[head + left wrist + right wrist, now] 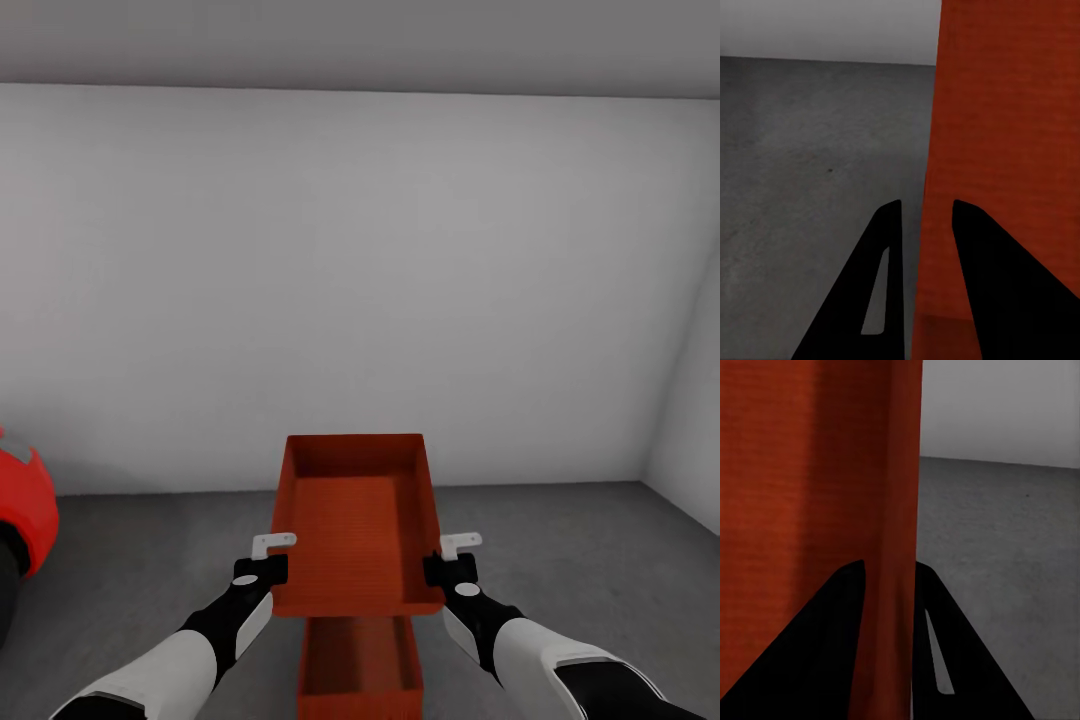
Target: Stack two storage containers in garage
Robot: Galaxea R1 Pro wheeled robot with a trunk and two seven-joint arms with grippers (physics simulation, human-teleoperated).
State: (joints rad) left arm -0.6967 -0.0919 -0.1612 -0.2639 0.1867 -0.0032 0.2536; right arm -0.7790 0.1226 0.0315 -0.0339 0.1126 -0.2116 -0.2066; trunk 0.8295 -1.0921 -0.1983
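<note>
Currently upper container [355,530] held above lower container [360,670] on garage floor [580,560] | left gripper [266,556], right gripper [452,556] each pinch a side wall | likely rigid, light, smooth-walled; rim grip suits

two orange-red containers, upper container [355,530], lower container [360,668], one red car [22,520], two hands, left hand [272,545], right hand [460,543]

We see an orange-red upper container [355,520] with faint ribbing, a darker orange-red lower container [360,665] beneath it, mottled grey floor [560,560], white wall [360,280], red car [22,510] left of it.
</note>
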